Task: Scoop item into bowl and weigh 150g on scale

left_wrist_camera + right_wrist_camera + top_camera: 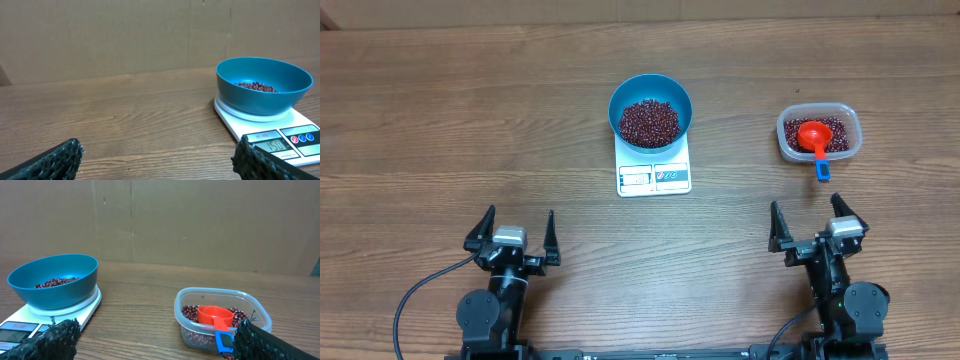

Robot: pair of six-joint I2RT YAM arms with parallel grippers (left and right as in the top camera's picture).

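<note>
1. Right, nearest us both arms sit low at the front edge of the counter (470, 120): the left arm (492, 300) has its jaws spread fully apart, gripping nothing, touching nothing
2. Same story opposite: the right arm (850, 300) shows jaws wide apart too, empty, and well short of the tub
3. Moving out, the scale (654, 177) lies mid-counter, display facing the arms; from the left wrist it seems to read the target weight, though the digits are small
4. On the scale sits the bowl (260, 100), with the beans (650, 121) in a maroon heap at its bottom
5. Off to the right, the clear tub (782, 128) holds more beans, the red scoop (812, 133) resting in them, its blue handle (823, 170) poking over the near rim
6. My read: scooping looks finished and this is the checking step; if the figure is short, the right arm must take that blue handle and add only a few beans
</note>
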